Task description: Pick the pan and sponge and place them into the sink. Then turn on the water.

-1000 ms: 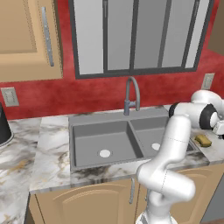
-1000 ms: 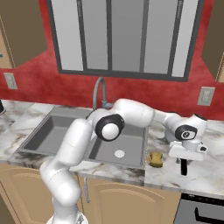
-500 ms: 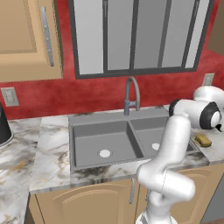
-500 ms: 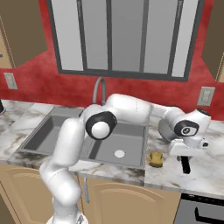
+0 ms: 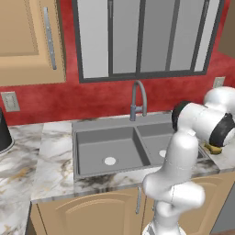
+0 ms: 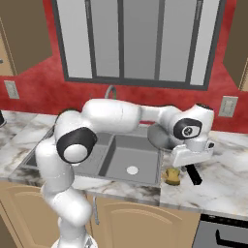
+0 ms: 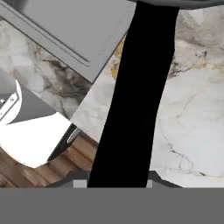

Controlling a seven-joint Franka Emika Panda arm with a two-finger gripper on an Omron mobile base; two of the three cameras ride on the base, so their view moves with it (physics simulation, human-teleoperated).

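- the pan [image 6: 162,137] is lifted off the table, its round grey body tilted beside the robot's wrist at the right edge of the sink [image 6: 121,160]; its black handle [image 7: 133,94] runs down the middle of the hand view and slants out past the hand in the right base view.
- the claw [image 6: 191,164] is closed on the pan's handle, which passes straight between the finger tips in the hand view.
- the sponge [image 6: 171,176] lies on the marble table [image 6: 223,179] just beside the sink's right rim, near the table's front edge and just beside the handle's low end; in the left base view it peeks out as a yellow bit [image 5: 213,148] behind the forearm.
- both basins are bare but for their white drains [image 5: 109,161], and the arched faucet [image 5: 138,98] stands behind the divider with no stream from its spout.
- in the hand view the sink's corner and the table's front edge lie close under the handle, with wood floor [image 7: 26,175] beyond the edge.
- to the right of the sponge the table runs open to the wall outlet [image 6: 227,106].
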